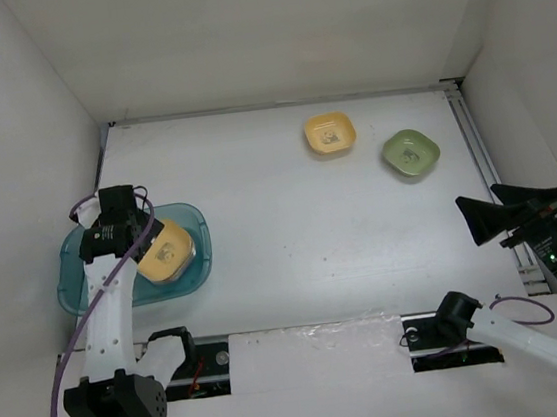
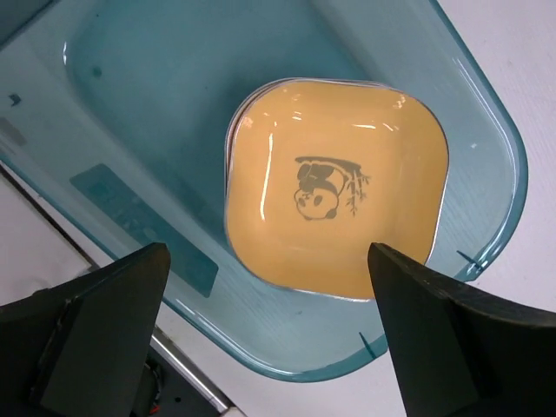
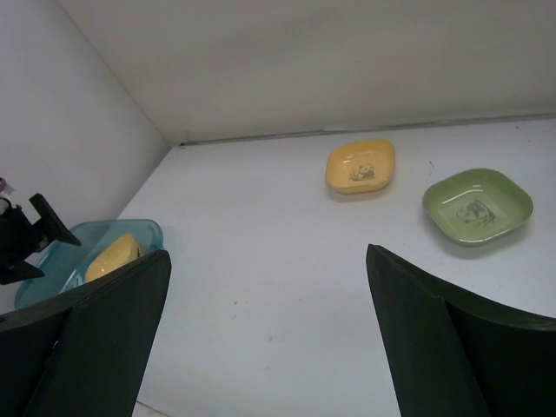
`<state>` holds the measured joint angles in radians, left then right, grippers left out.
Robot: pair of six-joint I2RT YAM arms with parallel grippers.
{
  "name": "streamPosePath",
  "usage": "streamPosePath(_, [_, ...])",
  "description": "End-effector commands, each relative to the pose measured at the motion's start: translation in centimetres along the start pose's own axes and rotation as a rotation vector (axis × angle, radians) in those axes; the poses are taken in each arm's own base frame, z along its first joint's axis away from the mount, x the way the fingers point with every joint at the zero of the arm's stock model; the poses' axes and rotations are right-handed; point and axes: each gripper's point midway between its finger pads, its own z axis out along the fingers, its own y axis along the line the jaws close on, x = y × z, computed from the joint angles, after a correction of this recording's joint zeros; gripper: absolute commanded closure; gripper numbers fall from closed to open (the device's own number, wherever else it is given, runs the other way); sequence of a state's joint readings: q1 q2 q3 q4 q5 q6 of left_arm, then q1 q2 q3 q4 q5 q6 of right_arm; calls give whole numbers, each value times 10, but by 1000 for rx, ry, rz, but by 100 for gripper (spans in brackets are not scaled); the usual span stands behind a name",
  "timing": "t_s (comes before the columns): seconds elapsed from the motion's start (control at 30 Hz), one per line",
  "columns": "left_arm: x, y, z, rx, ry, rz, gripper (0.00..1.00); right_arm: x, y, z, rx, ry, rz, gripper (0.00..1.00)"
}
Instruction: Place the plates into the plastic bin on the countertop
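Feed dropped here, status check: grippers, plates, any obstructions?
Left gripper open over plastic bin, empty; yellow-orange plate inside. Right gripper open, empty. Far yellow plate, green plate on countertop. Nothing blocking.

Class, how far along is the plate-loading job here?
Done: a yellow-orange plate lies atop others in the plastic bin. In hand: nothing; left gripper open above it, right gripper open. Left: the yellow plate and green plate on the countertop.
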<state>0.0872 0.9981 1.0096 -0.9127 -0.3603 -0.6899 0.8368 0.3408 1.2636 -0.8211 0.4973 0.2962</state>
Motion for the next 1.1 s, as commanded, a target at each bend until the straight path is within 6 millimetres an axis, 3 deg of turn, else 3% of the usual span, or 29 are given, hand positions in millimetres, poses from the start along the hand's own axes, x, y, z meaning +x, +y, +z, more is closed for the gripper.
streamPosePath(0.0, [-16,8,-13,-16,-62,-31,1,-17,4,-2,-27,-57,17,0])
streamPosePath(0.13, [-25,-9,-22,101,-101,-23,1,6,6,15,5,8,15,0])
streamPosePath(0.23, [-29,-43,-33,287,-99,20,1,38,12,47,75,101,30,0])
streamPosePath(0.33, [-30,-84,-37,427,-76,88,1,65,16,85,180,177,8,0])
streamPosePath(0.37, [-25,-100,-30,445,-41,116,1,69,16,97,220,173,29,0])
streamPosePath(0.43, [-24,-141,-42,565,-28,167,1,69,8,117,338,153,11,0])
streamPosePath(0.47, [-22,-156,-44,598,-19,188,1,85,9,141,380,193,-26,0])
streamPosePath(0.5, [-3,-181,-42,626,31,252,1,93,14,156,368,230,-11,0])
streamPosePath(0.53, [-9,-206,-61,688,9,271,1,88,-4,173,421,226,11,0])
streamPosePath(0.57, [-5,-226,-72,720,2,301,1,110,-16,196,448,286,7,0])
streamPosePath(0.6, [9,-248,-70,721,25,347,1,112,-25,212,461,281,28,0])
streamPosePath(0.63, [12,-281,-112,824,-8,385,1,109,-53,223,519,276,39,0])
streamPosePath(0.67, [22,-295,-127,854,1,428,1,120,-73,238,569,298,38,0])
streamPosePath(0.7, [29,-308,-139,878,2,450,1,124,-93,243,605,315,31,0])
streamPosePath(0.73, [56,-325,-147,899,33,517,1,127,-111,246,630,327,39,0])
streamPosePath(0.77, [49,-338,-172,950,13,513,1,137,-149,250,683,361,65,0])
streamPosePath(0.87, [64,-354,-185,1012,45,559,1,150,-207,251,738,409,123,3])
streamPosePath(0.97, [70,-362,-183,1043,46,568,1,178,-245,256,773,444,150,4])
streamPosePath(1.0, [76,-361,-174,1032,49,588,1,185,-259,252,798,462,167,6])
streamPosePath(1.07, [77,-362,-173,1043,36,590,1,213,-282,255,825,527,196,8])
